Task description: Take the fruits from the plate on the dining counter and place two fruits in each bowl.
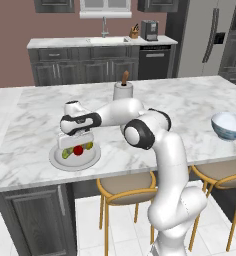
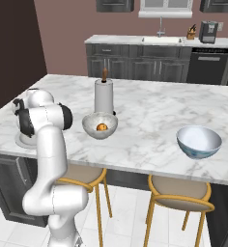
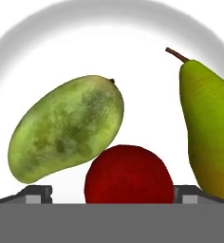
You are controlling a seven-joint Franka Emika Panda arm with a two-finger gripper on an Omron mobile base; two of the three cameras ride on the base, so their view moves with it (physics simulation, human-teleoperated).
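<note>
- The white arm [image 2: 44, 144] rose from the lower left and bent over the near left end of the dining counter [image 2: 149, 116]
- A pale rim of the plate [image 2: 23, 142] showed beside the arm's dark joint
- The speckled grey-white bowl [image 2: 100, 125] held an orange-brown fruit [image 2: 102, 127]
- A paper towel roll [image 2: 104, 96] stood upright just behind that bowl
- The blue-sided bowl [image 2: 199, 142] sat well apart to the right, near the front edge
- Two stools [image 2: 178, 193] stood under the counter

No readable text, label, brand, number or sign appears on anything here.
</note>
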